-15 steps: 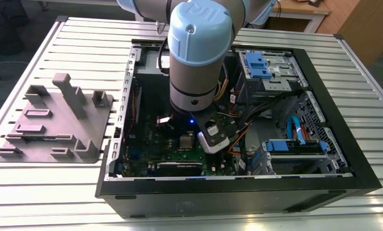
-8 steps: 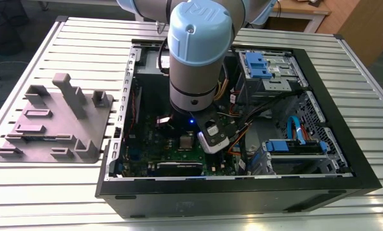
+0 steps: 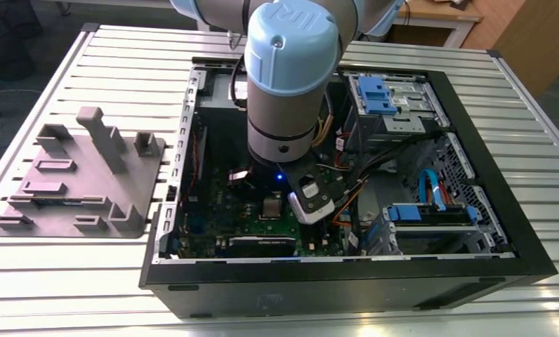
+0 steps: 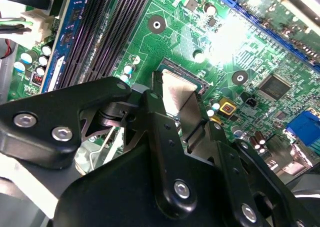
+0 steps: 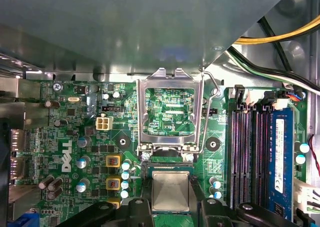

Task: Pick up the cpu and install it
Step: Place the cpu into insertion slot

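The cpu (image 5: 170, 189), a small silvery square chip, lies flat over the socket on the green motherboard (image 5: 75, 137). My gripper (image 5: 170, 203) is shut on it, with a black finger against each of two opposite sides. In the second wrist view the cpu (image 4: 175, 89) shows as a bright plate between the fingers (image 4: 155, 117), right at the dark socket rim (image 4: 187, 71). The hinged silver socket frame (image 5: 145, 112) stands swung open beside the socket. In the exterior view my gripper (image 3: 303, 203) reaches down into the open computer case (image 3: 354, 274).
A grey holder tray (image 3: 74, 175) with raised blocks sits at the exterior view's left on the slatted table. Black memory slots (image 5: 250, 157) run close to the socket. Yellow and black cables (image 5: 280, 37) and blue drive brackets (image 3: 378, 95) crowd the case.
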`<state>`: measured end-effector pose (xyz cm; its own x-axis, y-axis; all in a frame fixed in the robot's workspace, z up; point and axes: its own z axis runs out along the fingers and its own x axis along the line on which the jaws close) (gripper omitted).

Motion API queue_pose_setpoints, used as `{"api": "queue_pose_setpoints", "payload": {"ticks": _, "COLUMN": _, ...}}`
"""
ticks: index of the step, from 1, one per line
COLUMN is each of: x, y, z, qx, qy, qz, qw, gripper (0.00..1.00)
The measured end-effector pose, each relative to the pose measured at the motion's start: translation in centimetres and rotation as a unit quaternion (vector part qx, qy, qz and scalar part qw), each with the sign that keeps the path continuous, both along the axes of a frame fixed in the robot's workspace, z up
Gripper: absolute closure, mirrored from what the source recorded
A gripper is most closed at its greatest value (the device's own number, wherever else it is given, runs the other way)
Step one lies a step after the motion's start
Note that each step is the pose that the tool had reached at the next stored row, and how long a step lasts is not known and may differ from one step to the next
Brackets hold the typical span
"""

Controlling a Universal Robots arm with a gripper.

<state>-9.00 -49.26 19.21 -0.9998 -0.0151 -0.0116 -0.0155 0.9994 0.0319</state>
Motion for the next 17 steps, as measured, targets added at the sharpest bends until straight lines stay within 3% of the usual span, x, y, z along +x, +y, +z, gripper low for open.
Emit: {"api": "queue_pose_setpoints", "payload": {"ticks": 17, "x": -0.03, "y": 0.01, "z": 0.09, "qx": 0.0003, "qy": -0.0001, "qz": 0.000, "qw": 1.00000, "gripper": 0.62}}
